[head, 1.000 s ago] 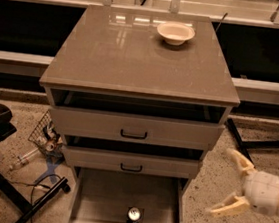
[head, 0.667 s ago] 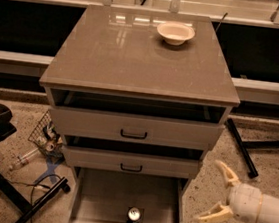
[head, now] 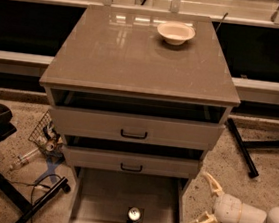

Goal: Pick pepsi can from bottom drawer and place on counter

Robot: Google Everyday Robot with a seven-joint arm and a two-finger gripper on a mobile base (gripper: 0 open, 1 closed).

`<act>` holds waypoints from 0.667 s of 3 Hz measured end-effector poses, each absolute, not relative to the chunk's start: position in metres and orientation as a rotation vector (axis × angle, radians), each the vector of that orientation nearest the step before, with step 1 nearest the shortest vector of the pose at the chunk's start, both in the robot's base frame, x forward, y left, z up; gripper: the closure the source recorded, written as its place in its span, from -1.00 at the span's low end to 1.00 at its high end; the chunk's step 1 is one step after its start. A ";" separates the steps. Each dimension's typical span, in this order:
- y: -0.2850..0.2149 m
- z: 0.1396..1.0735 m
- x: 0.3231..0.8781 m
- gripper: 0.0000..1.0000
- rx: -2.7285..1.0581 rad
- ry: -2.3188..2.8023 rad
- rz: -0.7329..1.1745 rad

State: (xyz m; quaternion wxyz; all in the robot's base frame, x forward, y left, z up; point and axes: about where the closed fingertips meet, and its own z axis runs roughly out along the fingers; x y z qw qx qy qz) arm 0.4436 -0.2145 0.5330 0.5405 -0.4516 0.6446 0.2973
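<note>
You had the gripper (head: 196, 199) down at about 4 o'clock in the camera view, out over the speckled floor to the right of the cabinet. Its two pale fingers (head: 212, 183) were spread wide apart and grasped nothing. The tips pointed toward 9 o'clock, at the side of the bottom drawer (head: 101, 200), and the gripper was clear of the drawer wall, not touching it.

The pepsi can (head: 134, 216) stood upright at 6 o'clock in the view, on the flat floor of the pulled-out bottom drawer. It sat near the drawer's front edge and about midway between the side walls, its silver top facing up. From the can, the gripper lay at roughly 3 o'clock, near but apart, with the drawer's right wall between them.

Above, the middle drawer (head: 131, 162) and the top drawer (head: 134, 128) were each pulled out a little, the top one less far than the bottom. Each showed a black handle at its centre.

The desk (head: 125, 56) was glossy and caught the light near its far edge. A shallow cream bowl (head: 175, 32) rested on it at about 1 o'clock, close to the back edge.

At 8 o'clock on the floor you had a wire basket (head: 41, 130) beside the cabinet, with loose cables (head: 45, 183) lying just in front of it.
</note>
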 end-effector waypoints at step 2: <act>-0.203 0.484 0.450 -1.00 -1.140 1.571 0.723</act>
